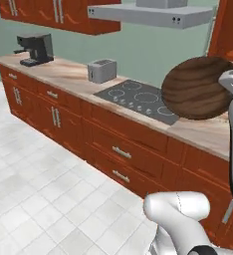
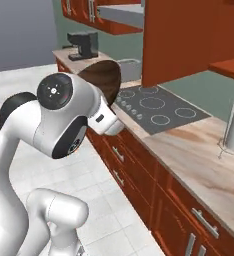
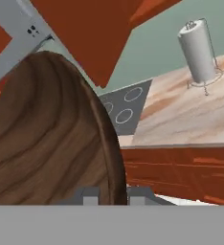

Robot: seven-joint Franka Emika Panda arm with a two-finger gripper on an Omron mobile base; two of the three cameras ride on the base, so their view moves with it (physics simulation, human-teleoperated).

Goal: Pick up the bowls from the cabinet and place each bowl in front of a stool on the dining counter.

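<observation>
dk brown wood-grain bowl [image 1: 195, 88], black cooktop [image 1: 138, 98], marble counter [image 2: 199, 165]

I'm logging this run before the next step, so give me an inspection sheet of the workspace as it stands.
Surface: marble counter with a black cooktop.
Job's things: dark wood-grain bowl held up in the air over the counter's edge, tilted on its side; cabinet door hangs above the cooktop.
Clutter: coffee machine, toaster, paper-towel roll.
Grippers: gripper, jaws shut on the bowl's rim.
Cables: nothing seen.
Surroundings: range hood, drawer fronts below, white tile floor.
</observation>
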